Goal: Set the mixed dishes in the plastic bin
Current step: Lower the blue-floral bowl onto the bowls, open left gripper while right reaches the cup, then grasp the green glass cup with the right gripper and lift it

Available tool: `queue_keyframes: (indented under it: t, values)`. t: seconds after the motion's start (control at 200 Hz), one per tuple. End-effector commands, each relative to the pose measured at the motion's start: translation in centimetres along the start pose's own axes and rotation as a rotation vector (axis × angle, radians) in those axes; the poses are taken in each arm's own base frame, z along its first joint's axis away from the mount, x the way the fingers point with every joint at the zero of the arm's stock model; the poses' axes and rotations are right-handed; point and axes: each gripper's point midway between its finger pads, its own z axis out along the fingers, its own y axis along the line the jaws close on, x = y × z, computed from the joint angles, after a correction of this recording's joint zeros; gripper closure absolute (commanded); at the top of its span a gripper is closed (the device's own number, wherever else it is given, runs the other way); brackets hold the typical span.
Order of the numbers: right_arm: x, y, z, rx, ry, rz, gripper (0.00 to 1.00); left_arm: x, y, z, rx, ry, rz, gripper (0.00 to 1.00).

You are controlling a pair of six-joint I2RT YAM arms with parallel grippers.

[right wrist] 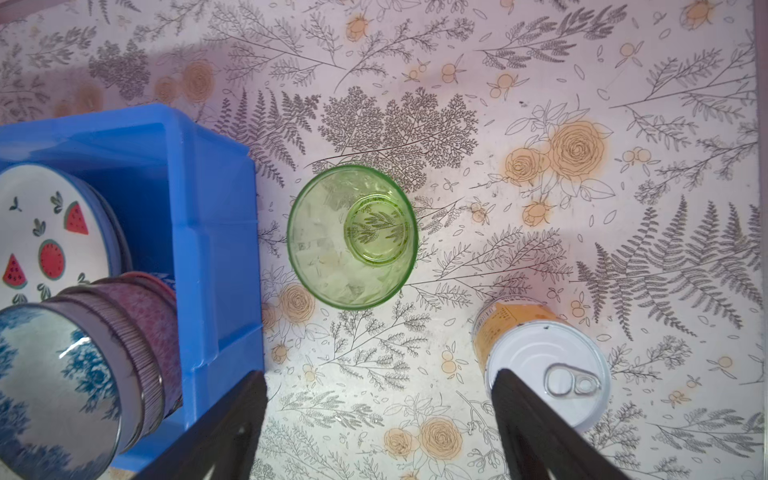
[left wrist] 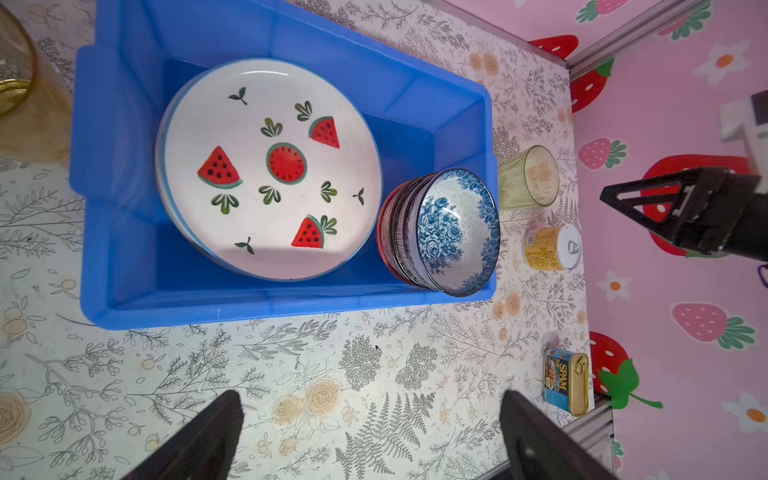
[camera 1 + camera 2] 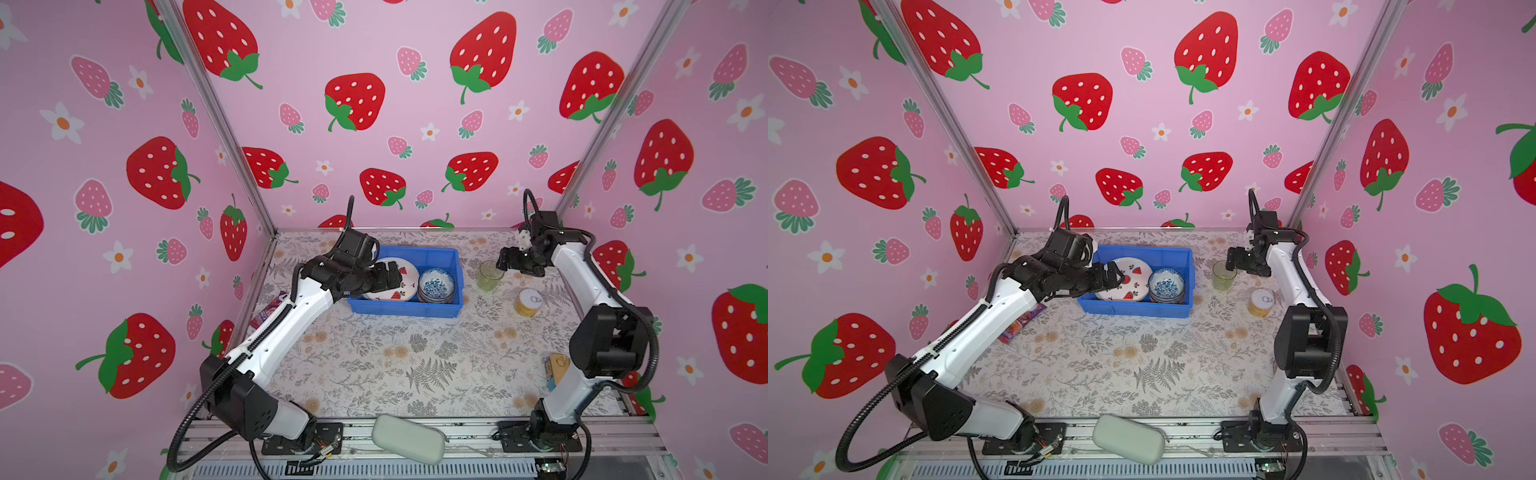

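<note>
The left pincer (image 2: 370, 440) stands wide open with nothing between its fingers. In both top views it hangs over the left half of the blue plastic bin (image 3: 405, 309), just above the white watermelon plate (image 2: 270, 170). That plate lies flat in the bin, with the edge of another plate showing beneath it. Beside it, at the bin's right end, a stack of small bowls sits with the blue-white bowl (image 2: 453, 232) on top. An amber glass tumbler (image 2: 20, 83) stands on the tabletop (image 3: 374, 365) just outside the bin's left end wall, seen only in the left wrist view.

The right pincer (image 1: 382, 432) is also spread open and grips nothing. The green glass tumbler (image 1: 353, 237) stands upright just beyond its tips, on the tabletop near the bin's right wall but apart from it. A yellow pull-tab can (image 1: 544, 365) stands close by on the tumbler's near side. Further toward the front right lies a SPAM tin (image 2: 567, 382). A purple candy bag (image 3: 1021, 322) lies under the left arm, and a grey-green pouch (image 3: 407, 438) rests on the front rail.
</note>
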Motion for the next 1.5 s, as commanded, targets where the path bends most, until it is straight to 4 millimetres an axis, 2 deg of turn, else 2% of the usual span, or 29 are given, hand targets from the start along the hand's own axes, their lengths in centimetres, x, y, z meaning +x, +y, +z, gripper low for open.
queue_keyframes:
  t: [0.0,0.34,0.66,0.795,0.825,1.246,1.496]
  values:
    - [-0.6,-1.1,0.4,0.045,0.019,-0.009,0.18,-0.1,0.8,-0.6,0.008,-0.026,-0.037,0.01]
    - [-1.3,-1.5,4.9,0.045,0.075,-0.003,0.33,0.2,3.3,-1.2,-0.009,-0.034,-0.093,0.01]
    - [-1.1,-1.9,7.4,0.045,0.104,0.004,0.45,0.1,4.0,-0.6,-0.013,-0.016,-0.113,0.01]
    - [-1.2,-1.8,7.8,0.044,0.104,0.012,0.48,0.0,4.3,-0.2,-0.02,-0.006,-0.117,0.01]
    - [-1.3,-1.9,7.8,0.046,0.099,0.015,0.52,0.0,4.4,-0.1,-0.022,-0.004,-0.119,0.01]
    - [-1.6,-1.8,9.2,0.035,0.111,0.024,0.67,-0.1,5.0,0.8,-0.007,0.023,-0.139,0.01]
    - [-1.5,-2.0,9.1,0.048,0.112,0.015,0.79,0.0,5.5,1.3,-0.012,0.036,-0.149,0.01]
